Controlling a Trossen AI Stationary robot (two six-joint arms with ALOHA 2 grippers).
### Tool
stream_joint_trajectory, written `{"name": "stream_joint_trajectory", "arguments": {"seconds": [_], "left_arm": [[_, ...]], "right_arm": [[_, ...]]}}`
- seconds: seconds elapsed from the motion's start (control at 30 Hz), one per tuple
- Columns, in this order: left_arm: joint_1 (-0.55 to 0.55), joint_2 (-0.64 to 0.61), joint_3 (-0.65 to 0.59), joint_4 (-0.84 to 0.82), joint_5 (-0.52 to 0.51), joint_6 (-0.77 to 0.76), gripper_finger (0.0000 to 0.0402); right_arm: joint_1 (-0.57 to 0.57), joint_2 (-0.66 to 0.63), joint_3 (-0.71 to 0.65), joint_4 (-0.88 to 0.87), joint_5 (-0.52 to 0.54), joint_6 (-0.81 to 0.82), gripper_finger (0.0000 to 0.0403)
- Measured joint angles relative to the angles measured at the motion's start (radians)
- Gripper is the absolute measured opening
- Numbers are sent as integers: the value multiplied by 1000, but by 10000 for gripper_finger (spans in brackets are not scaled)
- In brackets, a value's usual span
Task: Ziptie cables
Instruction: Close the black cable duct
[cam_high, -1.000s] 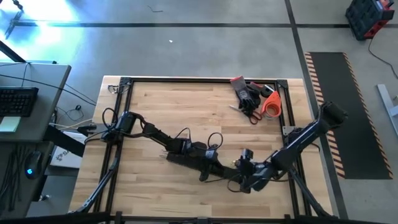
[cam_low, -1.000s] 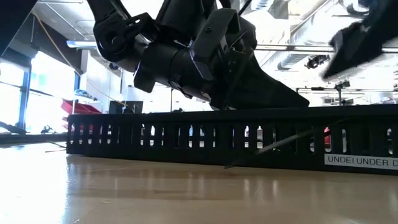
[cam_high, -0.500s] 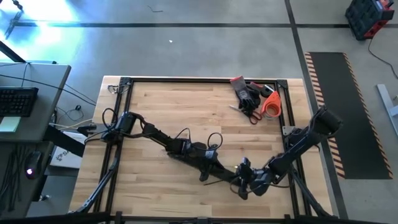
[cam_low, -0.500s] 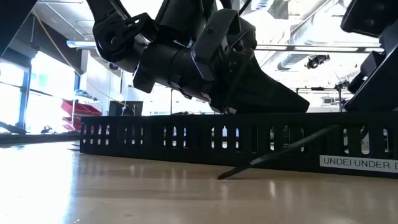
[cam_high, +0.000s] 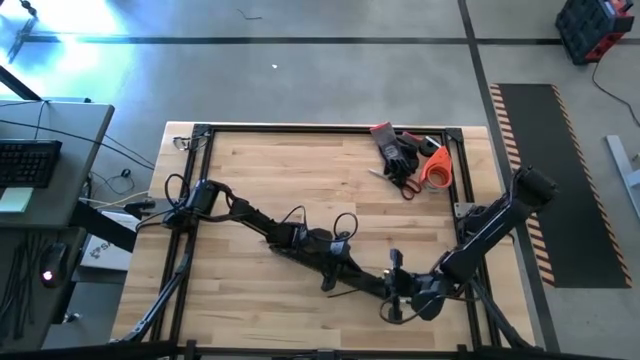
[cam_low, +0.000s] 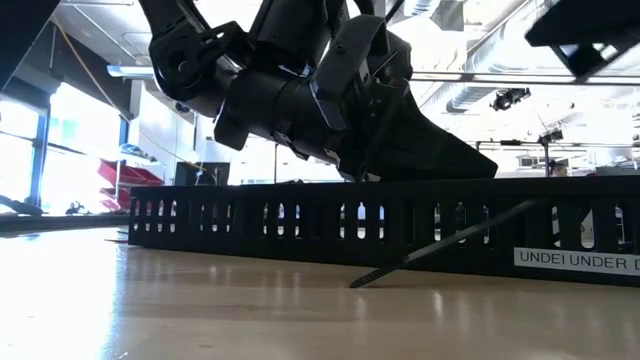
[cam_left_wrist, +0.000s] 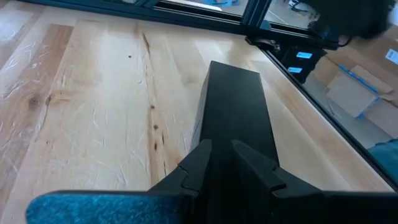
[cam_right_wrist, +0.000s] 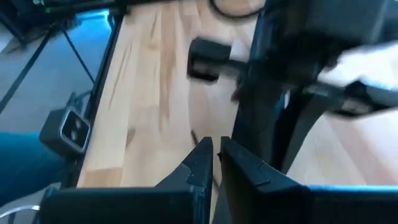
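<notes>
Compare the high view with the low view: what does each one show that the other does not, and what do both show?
Only the high view shows the table frame, the gloves and the orange roll. Only the low view shows the channel's slotted side with white lettering. Both show the black channel, the left pincer on it, a thin strip leaning on it and the right pincer.

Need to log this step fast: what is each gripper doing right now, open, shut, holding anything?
Left gripper: closed on the black channel.
Right gripper: shut, near the channel's end; whether anything is between its fingers cannot be told.
</notes>
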Motion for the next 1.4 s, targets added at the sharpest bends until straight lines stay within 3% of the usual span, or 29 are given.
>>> {"name": "stream_joint_trajectory", "arguments": {"seconds": [0.17, 0.3, 0.6, 0.73, 0.87, 1.07, 1.2, 1.33, 1.4], "left_arm": [[0, 0, -1, 6, -10, 0, 44], [-1, -39, -6, -4, -6, 11, 44], [-25, -208, -7, -156, -20, 121, 39], [-48, -183, -8, -226, -47, 110, 20], [-69, -110, -27, -214, -172, 60, 2], [-49, -98, -40, -181, -171, 20, 1], [-25, -186, -48, -284, -190, 82, 1], [-22, -348, -55, -536, -214, 97, 0], [-44, -434, -53, -664, -279, 82, 0]], "right_arm": [[-14, 129, -53, 0, -143, 162, 16], [-17, 189, -55, -4, -137, 281, 16], [-23, 137, -65, -50, -125, 170, 15], [-29, 112, -67, -104, -121, 148, 16], [-34, 110, -66, -145, -120, 145, 16], [-50, 106, -62, -210, -125, 114, 16], [-93, 96, -62, -263, -108, 65, 16], [-130, 61, -66, -290, -145, 15, 16], [-139, 47, -69, -295, -154, -8, 16]]}}
